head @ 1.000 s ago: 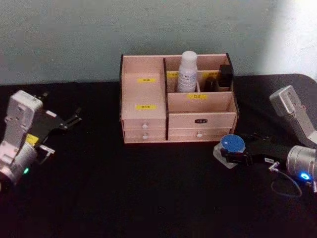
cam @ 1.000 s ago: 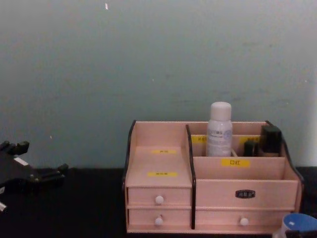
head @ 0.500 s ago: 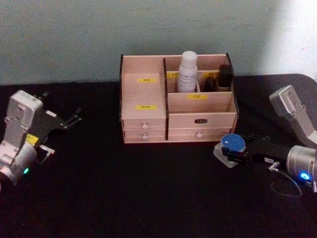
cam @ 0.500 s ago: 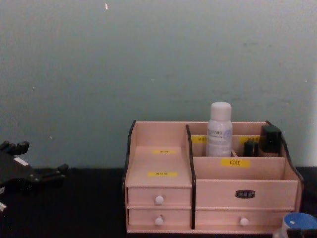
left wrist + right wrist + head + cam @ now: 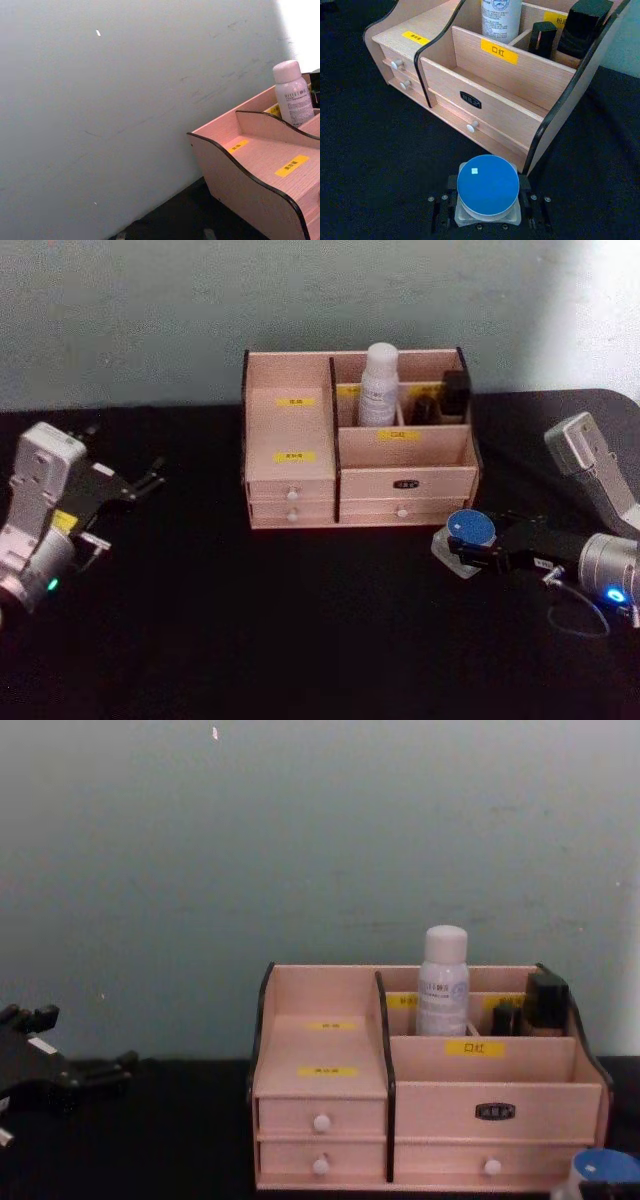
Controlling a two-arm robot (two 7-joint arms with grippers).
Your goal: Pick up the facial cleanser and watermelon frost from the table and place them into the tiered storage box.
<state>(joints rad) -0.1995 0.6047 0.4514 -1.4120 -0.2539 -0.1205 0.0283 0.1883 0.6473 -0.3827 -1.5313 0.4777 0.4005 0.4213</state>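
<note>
Jar (image 5: 487,182) with the blue lid is low at the table (image 5: 300,630), just before the right front corner of the box (image 5: 485,85). The right gripper (image 5: 488,207) is clamped on its clear base from both sides, a hold that I judge keeps it level for a lift into an open tier; the left gripper (image 5: 118,462) is parked with fingers apart, well off at the table's left. A white bottle (image 5: 501,17) already stands upright in a back compartment, its print too small to read, and the yellow label (image 5: 499,51) on the front tier reads 口红.
</note>
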